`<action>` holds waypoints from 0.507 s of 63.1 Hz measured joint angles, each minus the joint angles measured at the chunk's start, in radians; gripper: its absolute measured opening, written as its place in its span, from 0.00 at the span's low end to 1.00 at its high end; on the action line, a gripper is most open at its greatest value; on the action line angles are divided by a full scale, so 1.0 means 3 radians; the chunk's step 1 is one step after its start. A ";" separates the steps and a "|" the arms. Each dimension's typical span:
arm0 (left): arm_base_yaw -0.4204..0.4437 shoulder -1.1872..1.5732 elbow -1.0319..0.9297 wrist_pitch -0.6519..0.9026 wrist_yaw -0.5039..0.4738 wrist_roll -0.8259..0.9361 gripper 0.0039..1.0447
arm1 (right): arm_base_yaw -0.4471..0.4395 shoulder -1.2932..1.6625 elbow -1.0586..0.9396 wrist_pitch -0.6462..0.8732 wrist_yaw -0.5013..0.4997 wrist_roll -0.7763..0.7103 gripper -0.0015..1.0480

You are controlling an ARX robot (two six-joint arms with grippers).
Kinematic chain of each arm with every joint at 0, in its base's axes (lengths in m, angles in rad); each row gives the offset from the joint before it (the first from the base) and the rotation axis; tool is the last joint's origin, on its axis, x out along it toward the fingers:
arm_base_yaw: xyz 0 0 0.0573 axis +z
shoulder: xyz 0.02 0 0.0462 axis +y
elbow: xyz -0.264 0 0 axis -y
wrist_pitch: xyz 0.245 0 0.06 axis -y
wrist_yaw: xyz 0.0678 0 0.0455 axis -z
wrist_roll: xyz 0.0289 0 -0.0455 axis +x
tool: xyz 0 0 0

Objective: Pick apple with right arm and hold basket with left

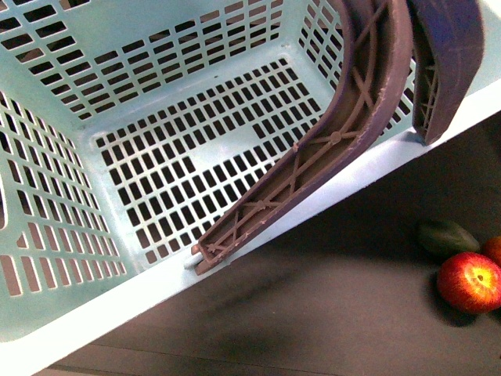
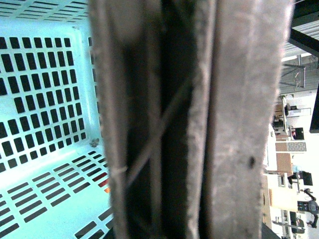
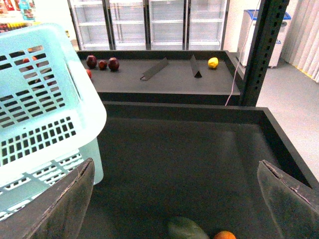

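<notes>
The mint-turquoise basket (image 1: 117, 157) fills the front view, tilted, its inside empty. Its brownish-mauve handles (image 1: 352, 117) rise out of frame at the top. In the left wrist view the handles (image 2: 199, 119) fill the picture; my left gripper is shut on them and its own fingers do not show. The red apple (image 1: 470, 282) with a yellow streak lies on the dark shelf at the right edge. My right gripper (image 3: 177, 199) is open and empty above the shelf, beside the basket (image 3: 45, 99). The apple is out of the right wrist view.
A dark green oval fruit (image 1: 446, 236) and an orange-red fruit (image 1: 493, 249) lie next to the apple; both show in the right wrist view (image 3: 187, 229), (image 3: 225, 235). The shelf has raised dark walls (image 3: 279, 134). A farther shelf holds red fruit (image 3: 102, 63) and a yellow one (image 3: 213, 62).
</notes>
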 joint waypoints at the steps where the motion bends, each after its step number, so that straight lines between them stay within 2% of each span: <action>1: 0.0000 0.0000 0.0000 0.0000 0.0000 0.0000 0.14 | 0.0000 0.0000 0.0000 0.0000 0.0000 0.0000 0.92; 14: 0.0000 0.0000 0.0000 0.0000 0.0003 0.0000 0.14 | 0.0010 0.0025 0.0010 -0.0029 0.0050 0.0032 0.92; 17: 0.0000 0.0000 0.0000 0.0001 0.0005 0.0000 0.14 | 0.0130 0.0252 0.0197 -0.0514 0.0415 0.0271 0.92; 18: 0.0000 0.0000 0.0000 0.0003 0.0005 0.0003 0.14 | 0.0200 0.0498 0.0359 -0.0862 0.0684 0.0422 0.92; 23: 0.0000 0.0000 0.0005 0.0006 0.0005 -0.0004 0.14 | 0.0238 0.1151 0.0675 -0.1589 0.1095 0.0918 0.92; 27: -0.0006 0.0001 0.0008 0.0006 0.0006 0.0013 0.14 | 0.0195 0.1512 0.0713 -0.1802 0.1158 0.1150 0.92; 32: -0.0003 0.0006 0.0008 0.0006 0.0005 0.0001 0.14 | 0.0081 0.1710 0.0696 -0.1698 0.1073 0.1213 0.92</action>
